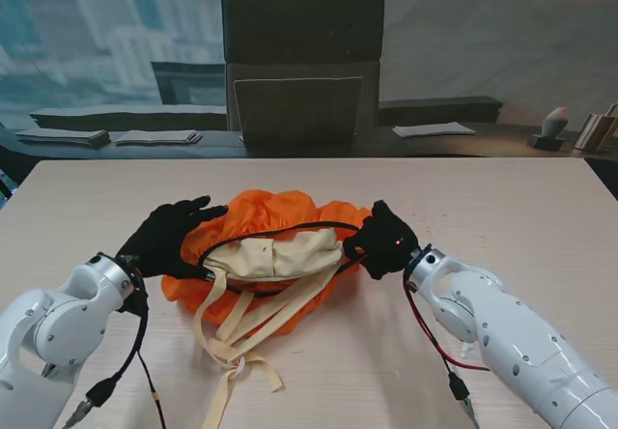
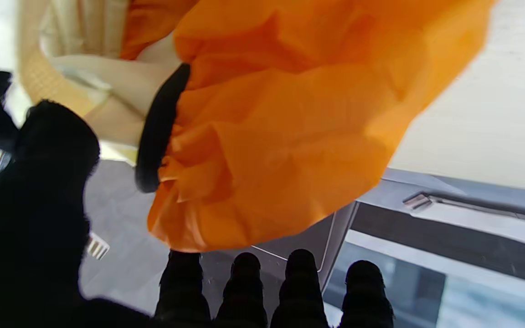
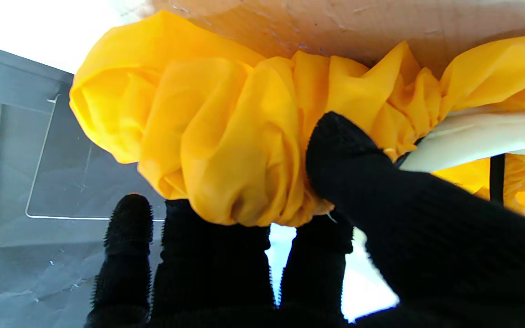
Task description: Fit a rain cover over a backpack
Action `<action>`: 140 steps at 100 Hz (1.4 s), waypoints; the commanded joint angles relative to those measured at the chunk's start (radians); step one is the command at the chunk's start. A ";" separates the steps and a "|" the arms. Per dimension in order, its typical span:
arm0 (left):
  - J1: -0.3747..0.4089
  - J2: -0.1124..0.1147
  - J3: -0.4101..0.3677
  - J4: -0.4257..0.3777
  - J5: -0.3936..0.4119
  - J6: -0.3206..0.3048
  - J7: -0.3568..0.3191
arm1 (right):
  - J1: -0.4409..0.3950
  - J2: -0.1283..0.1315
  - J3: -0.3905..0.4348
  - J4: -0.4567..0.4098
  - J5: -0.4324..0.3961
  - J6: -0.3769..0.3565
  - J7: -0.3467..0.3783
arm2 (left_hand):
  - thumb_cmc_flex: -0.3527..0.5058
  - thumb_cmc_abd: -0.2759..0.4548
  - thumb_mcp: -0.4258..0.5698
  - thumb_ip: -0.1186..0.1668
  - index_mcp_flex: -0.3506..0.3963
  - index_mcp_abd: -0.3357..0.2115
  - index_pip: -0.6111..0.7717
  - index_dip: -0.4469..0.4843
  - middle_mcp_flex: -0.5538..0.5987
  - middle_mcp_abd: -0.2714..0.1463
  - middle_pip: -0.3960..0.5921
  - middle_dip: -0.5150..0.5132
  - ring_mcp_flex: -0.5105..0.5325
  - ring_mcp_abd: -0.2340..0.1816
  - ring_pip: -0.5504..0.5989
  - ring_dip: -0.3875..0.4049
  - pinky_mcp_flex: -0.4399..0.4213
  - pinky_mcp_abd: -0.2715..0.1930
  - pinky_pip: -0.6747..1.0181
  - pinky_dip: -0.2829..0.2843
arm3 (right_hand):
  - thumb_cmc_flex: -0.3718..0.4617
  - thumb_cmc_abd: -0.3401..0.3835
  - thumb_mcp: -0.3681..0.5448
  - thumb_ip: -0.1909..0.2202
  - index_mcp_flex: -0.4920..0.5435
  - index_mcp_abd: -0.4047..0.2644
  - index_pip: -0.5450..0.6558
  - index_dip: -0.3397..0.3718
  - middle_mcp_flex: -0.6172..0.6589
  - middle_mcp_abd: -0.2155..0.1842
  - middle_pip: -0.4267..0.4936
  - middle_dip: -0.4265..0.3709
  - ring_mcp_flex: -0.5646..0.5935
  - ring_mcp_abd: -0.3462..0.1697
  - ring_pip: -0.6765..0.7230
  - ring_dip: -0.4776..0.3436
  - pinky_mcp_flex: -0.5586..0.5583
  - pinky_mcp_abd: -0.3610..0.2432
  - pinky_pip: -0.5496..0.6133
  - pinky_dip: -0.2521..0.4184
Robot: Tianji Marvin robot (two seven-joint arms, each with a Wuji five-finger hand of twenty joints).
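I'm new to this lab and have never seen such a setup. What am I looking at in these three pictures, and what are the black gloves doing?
The gloves are a robot's two five-finger hands on white arms. The wide picture looks down from the robot's stand; the other two come from cameras on each wrist, shown upside down. On the table lies a cream backpack, straps trailing toward the robot, with an orange rain cover gathered around it. The left hand moves above the cover's left end, fingers spread. The right hand pinches bunched cover fabric at the right end.
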 commanded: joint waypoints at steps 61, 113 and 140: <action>-0.197 -0.013 0.220 0.085 -0.153 -0.129 -0.018 | -0.004 -0.012 -0.003 0.015 0.018 0.005 -0.025 | 0.076 0.187 -0.425 0.076 -0.003 0.014 0.260 0.042 0.040 -0.011 0.147 -0.045 0.005 -0.025 0.026 -0.004 -0.048 -0.011 0.126 -0.100 | 0.044 -0.003 0.060 0.012 0.039 0.018 0.041 0.017 0.017 0.091 0.016 0.019 0.058 -0.018 0.049 0.020 0.001 0.027 0.029 0.014; -0.451 -0.013 0.552 0.323 -0.020 -0.088 0.004 | -0.008 -0.015 -0.005 0.013 0.021 0.006 -0.046 | 0.058 0.106 -0.268 0.066 -0.017 0.023 -0.077 0.002 -0.022 -0.025 0.012 0.012 -0.033 -0.038 -0.071 0.005 -0.029 0.010 -0.147 -0.022 | 0.048 -0.007 0.062 0.013 0.033 0.025 0.047 0.015 0.015 0.093 0.020 0.020 0.057 -0.015 0.050 0.021 0.004 0.026 0.032 0.016; -0.560 -0.063 0.650 0.529 0.014 -0.099 0.259 | -0.033 -0.012 0.017 -0.038 0.030 -0.033 0.039 | 0.345 0.259 -0.193 0.093 0.341 -0.399 0.818 0.556 0.431 -0.182 0.495 0.254 0.323 -0.069 0.247 0.162 0.094 0.031 -0.108 -0.035 | 0.043 -0.005 0.063 0.011 0.020 0.044 0.051 0.008 0.019 0.086 0.012 0.014 0.059 -0.013 0.051 0.020 0.019 0.025 0.037 0.019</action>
